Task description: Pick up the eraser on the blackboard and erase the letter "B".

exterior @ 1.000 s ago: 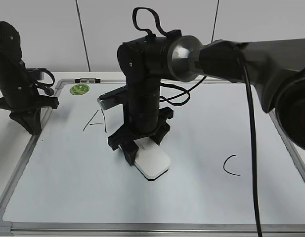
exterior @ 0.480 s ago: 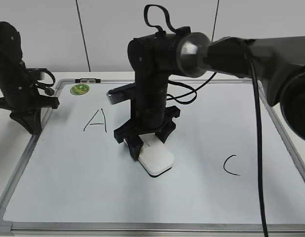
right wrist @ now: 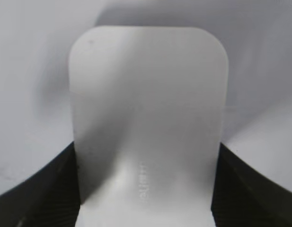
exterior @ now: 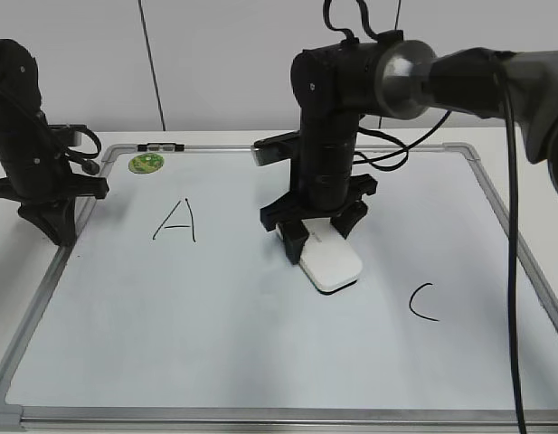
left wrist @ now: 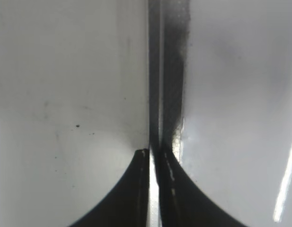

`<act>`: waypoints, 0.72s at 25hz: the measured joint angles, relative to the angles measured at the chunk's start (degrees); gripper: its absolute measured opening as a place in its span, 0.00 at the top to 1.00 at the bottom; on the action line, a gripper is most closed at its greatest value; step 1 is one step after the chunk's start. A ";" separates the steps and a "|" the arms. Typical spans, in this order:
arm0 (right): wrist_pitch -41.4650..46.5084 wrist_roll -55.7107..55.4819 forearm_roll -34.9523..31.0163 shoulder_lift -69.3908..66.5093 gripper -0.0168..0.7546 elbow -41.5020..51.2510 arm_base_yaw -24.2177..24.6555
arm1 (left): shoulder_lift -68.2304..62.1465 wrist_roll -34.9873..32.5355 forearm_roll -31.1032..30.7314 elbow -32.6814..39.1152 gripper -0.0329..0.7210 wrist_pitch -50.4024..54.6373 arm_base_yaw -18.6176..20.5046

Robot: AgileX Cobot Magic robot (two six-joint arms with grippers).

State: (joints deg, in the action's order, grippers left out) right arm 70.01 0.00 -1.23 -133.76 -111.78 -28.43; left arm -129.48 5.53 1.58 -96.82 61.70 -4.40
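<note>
One eraser (exterior: pixel 330 260) clamped by right gripper (exterior: pixel 316 233) (flat on whiteboard (exterior: pixel 215 316)).

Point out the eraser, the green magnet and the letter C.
eraser (exterior: pixel 330 264), exterior view, middle of its white top.
green magnet (exterior: pixel 146 163), exterior view, centre of the disc.
letter C (exterior: pixel 412 303), exterior view, left curve of the stroke.

A white table (exterior: pixel 16 298) carries the whiteboard (exterior: pixel 215 344) – a silver-framed board lying flat on it, its left edge near the table's bare strip
</note>
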 joint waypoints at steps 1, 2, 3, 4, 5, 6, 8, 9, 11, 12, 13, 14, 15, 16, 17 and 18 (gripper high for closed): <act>0.00 0.00 1.23 0.59 0.30 0.25 0.51 | 0.00 0.00 -0.09 0.00 0.93 0.00 0.00; 0.00 0.00 2.62 1.52 0.30 0.39 1.08 | 0.00 0.00 -0.09 0.00 0.93 0.00 0.00; 0.00 -0.32 3.62 2.76 0.30 0.39 1.82 | 0.00 0.00 -0.09 0.00 0.93 0.00 0.00; 0.00 -0.42 4.29 4.15 0.30 0.39 2.58 | 0.00 0.00 -0.09 0.00 0.93 0.00 0.00; 0.00 -0.48 4.70 5.31 0.30 0.39 3.77 | 0.00 0.00 -0.09 0.00 0.93 0.00 0.00; 0.00 -0.58 4.71 6.57 0.30 0.39 5.03 | 0.00 0.00 -0.09 0.00 0.93 0.00 0.00; 0.00 -0.79 4.71 8.19 0.30 0.39 8.08 | 0.00 0.00 -0.09 0.00 0.93 0.00 0.00; 0.00 -1.03 4.71 8.72 0.30 0.39 10.07 | 0.00 0.00 -0.09 0.00 0.93 0.00 0.00; 0.00 -1.41 4.94 9.26 0.30 0.52 13.75 | 0.00 0.00 -0.12 0.00 0.93 0.00 0.00; 0.10 -1.41 4.94 9.51 0.30 0.52 15.55 | 0.00 0.00 -0.12 0.00 0.93 0.00 0.00; 0.10 -1.45 5.07 9.64 0.30 0.52 17.27 | 0.00 0.00 -0.12 0.00 0.93 0.00 0.00; 0.10 -1.54 5.24 9.73 0.30 0.52 18.49 | 0.00 0.00 -0.12 0.00 0.93 0.00 0.00; 0.10 -1.54 5.34 9.73 0.30 0.64 19.72 | 0.00 0.00 -0.22 0.00 0.93 0.00 0.00; 0.10 -1.58 5.37 9.73 0.30 1.03 20.70 | 0.00 0.00 -0.22 0.00 0.93 0.00 0.00; 0.10 -1.58 5.37 9.73 0.30 1.74 21.47 | 0.00 0.00 -0.22 0.00 0.93 0.00 0.00; 0.10 -1.58 5.25 9.73 0.30 2.40 22.08 | 0.00 0.00 -0.22 0.00 0.93 0.00 0.00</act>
State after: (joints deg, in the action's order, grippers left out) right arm 70.11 -1.58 4.01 -124.03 -109.38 -6.34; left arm -129.48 5.53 1.36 -96.82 61.70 -4.40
